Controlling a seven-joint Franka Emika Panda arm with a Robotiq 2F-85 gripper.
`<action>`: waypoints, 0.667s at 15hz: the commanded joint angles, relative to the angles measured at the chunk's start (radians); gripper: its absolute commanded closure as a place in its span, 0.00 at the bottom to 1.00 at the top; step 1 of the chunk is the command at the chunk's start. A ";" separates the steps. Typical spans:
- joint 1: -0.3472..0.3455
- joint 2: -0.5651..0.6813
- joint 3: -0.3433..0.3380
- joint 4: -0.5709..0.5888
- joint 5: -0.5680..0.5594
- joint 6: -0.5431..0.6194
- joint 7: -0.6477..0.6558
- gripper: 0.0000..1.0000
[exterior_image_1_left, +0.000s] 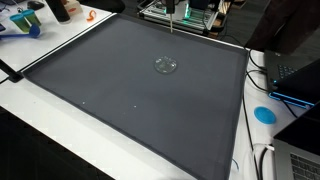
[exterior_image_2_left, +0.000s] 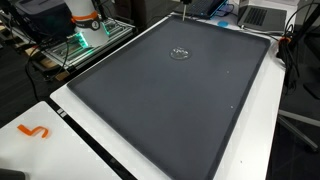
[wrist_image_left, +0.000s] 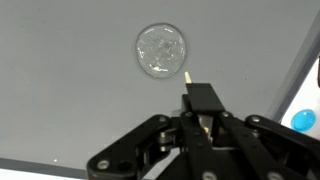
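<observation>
Over the dark mat (wrist_image_left: 70, 95), the gripper (wrist_image_left: 205, 118) clamps a thin wooden stick (wrist_image_left: 188, 80) so it juts rigidly toward 11 o'clock, tip well above the mat.

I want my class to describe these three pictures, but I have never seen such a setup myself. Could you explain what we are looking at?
This is a robot arm ending in a two-fingered hand. Two pictures come from cameras standing outside the robot. The third comes from a camera on its wrist, looking past the hand. A dark grey mat covers a white table. On the mat lies a clear round piece, perhaps a small lid or dish. The hand is closed on a thin stick, whose tip shows just beside that piece in the wrist view. A blue disc lies beside the mat.
</observation>
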 joint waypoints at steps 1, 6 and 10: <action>0.010 -0.008 0.006 0.028 -0.043 -0.061 0.051 0.97; 0.008 0.000 0.002 0.040 -0.023 -0.055 0.040 0.87; 0.008 0.001 0.002 0.040 -0.023 -0.055 0.040 0.87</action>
